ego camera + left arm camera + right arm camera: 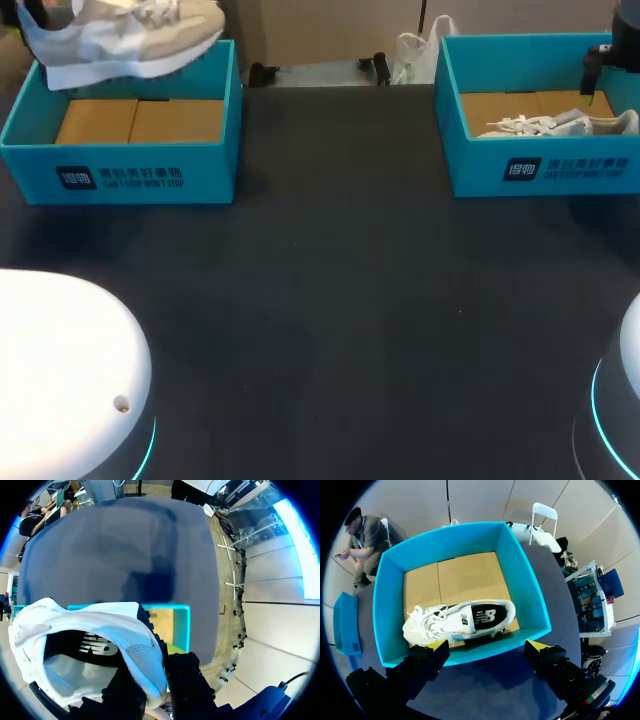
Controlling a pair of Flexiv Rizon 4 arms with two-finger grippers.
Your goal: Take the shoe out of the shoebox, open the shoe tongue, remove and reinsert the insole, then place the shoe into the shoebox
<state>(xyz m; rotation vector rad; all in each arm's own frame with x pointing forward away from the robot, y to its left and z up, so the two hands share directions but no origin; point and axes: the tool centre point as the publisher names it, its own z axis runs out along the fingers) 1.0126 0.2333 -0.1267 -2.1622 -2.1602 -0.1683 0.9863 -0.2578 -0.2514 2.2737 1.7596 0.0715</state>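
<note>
Gripping with left gripper [157, 675]: fingers closed on heel collar of white sneaker [85, 645], one yellow tip showing outside the collar, other tip hidden by fabric. Held clear above left shoebox [120, 170], sole down, long axis pointing away from the wrist and, from the head view, roughly along the box's length. Brown cardboard floor of that box visible below. Judged: take-out step all but done for this shoe. Next likely calls for a set-down on the dark table [330, 300], on the robot's side of the box, before tongue and insole work. Farther off, on the other side: right gripper [487, 647] spread wide, holding and touching nothing, hanging over near wall of right shoebox [470, 545]. Inside, against that wall, just ahead of and below the tips: second sneaker [460, 620], long axis parallel to the line between the two tips, laces toward one finger, heel opening toward the other. Nearer to right arm by far. Probably wants a wrist turn to straddle it across the width.
</note>
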